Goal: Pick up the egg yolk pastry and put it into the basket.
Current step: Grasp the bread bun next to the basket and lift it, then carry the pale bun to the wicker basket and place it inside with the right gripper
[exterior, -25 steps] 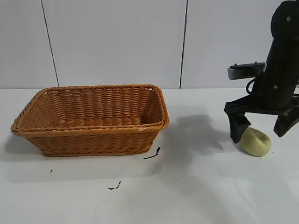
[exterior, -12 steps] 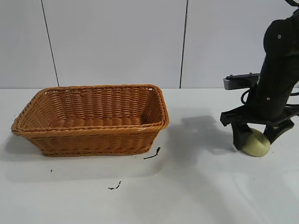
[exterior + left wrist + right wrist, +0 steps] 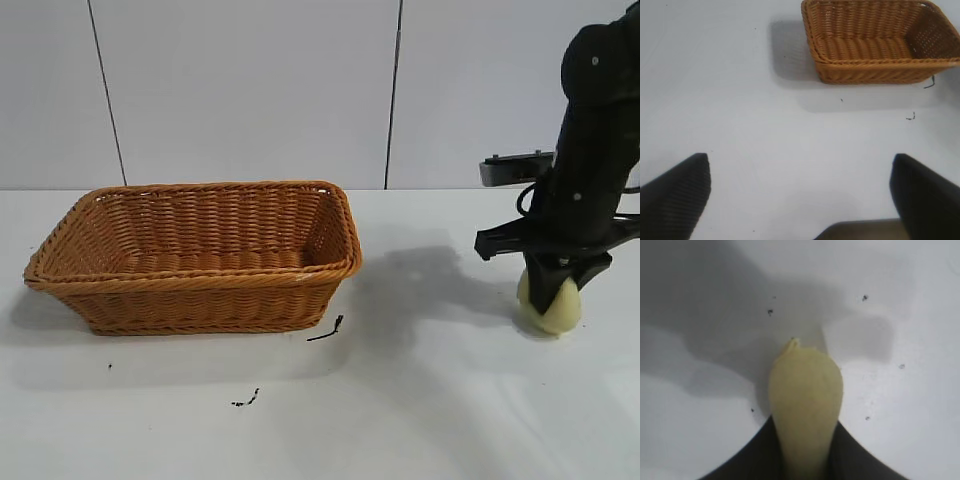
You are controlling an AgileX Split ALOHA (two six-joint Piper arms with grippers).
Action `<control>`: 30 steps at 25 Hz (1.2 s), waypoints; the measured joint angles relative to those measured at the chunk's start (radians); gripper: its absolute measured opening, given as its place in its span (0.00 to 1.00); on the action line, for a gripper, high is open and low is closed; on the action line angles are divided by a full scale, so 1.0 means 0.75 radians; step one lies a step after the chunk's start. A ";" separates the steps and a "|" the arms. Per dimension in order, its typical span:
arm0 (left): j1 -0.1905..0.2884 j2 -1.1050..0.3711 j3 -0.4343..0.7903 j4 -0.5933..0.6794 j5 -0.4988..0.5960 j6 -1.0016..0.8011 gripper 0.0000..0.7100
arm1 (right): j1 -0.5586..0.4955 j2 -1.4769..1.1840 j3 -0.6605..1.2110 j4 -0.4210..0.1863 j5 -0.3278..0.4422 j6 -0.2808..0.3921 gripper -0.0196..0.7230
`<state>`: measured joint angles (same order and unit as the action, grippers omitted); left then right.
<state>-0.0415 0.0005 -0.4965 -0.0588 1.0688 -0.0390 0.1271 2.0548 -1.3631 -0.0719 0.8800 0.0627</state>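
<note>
The flat white tabletop (image 3: 420, 400) holds a big woven basket (image 3: 200, 255) with slanted sides and a braided rim. Well off to its right, the black right hand (image 3: 553, 298) pinches the smooth, squashed, pale yellow egg yolk pastry (image 3: 548, 305) on the tabletop. The left hand (image 3: 800, 200) is spread wide.

Bright, even light from above floods the white table (image 3: 420, 420), no glare anywhere. Soft grey shadows spread left of the right arm (image 3: 585, 170) and hug the basket (image 3: 200, 255). Up close, the egg yolk pastry (image 3: 806, 405) blurs soft, and the left pincer (image 3: 800, 200) edges smear dark.
</note>
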 joint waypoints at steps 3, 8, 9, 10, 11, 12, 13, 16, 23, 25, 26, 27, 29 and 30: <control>0.000 0.000 0.000 0.000 0.000 0.000 0.98 | 0.000 -0.069 -0.143 0.000 0.114 -0.024 0.16; 0.000 0.000 0.000 0.000 0.000 0.000 0.98 | 0.000 -0.172 -0.357 0.000 0.214 -0.029 0.16; 0.000 0.000 0.000 0.000 0.000 0.000 0.98 | 0.000 -0.181 -0.395 0.000 0.233 -0.029 0.16; 0.000 0.000 0.000 0.000 0.000 0.000 0.98 | 0.000 -0.183 -0.432 0.000 0.254 -0.029 0.15; 0.000 0.000 0.000 0.000 0.000 0.000 0.98 | 0.000 -0.183 -0.432 0.000 0.254 -0.029 0.15; 0.000 0.000 0.000 0.000 0.000 0.000 0.98 | 0.000 -0.183 -0.460 0.001 0.273 -0.029 0.15; 0.000 0.000 0.000 0.000 0.000 0.000 0.98 | 0.000 -0.183 -0.488 0.007 0.291 -0.029 0.15; 0.000 0.000 0.000 0.000 0.000 0.000 0.98 | 0.056 -0.181 -0.580 0.011 0.317 -0.029 0.15; 0.000 0.000 0.000 0.000 0.000 0.000 0.98 | 0.313 -0.109 -0.753 0.017 0.327 -0.029 0.15; 0.000 0.000 0.000 0.000 0.000 0.000 0.98 | 0.400 -0.070 -0.809 0.017 0.325 -0.029 0.15; 0.000 0.000 0.000 0.000 0.000 0.000 0.98 | 0.446 -0.046 -0.841 0.020 0.325 -0.029 0.15; 0.000 0.000 0.000 0.000 0.000 0.000 0.98 | 0.492 -0.019 -0.875 0.022 0.318 -0.029 0.15; 0.000 0.000 0.000 0.000 0.000 0.000 0.98 | 0.569 0.040 -0.934 0.025 0.300 -0.029 0.15; 0.000 0.000 0.000 0.000 0.000 0.000 0.98 | 0.606 0.076 -0.961 0.024 0.288 -0.029 0.15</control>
<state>-0.0415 0.0005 -0.4965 -0.0588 1.0688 -0.0390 0.5818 2.1117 -2.0838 -0.0537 1.0963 0.0410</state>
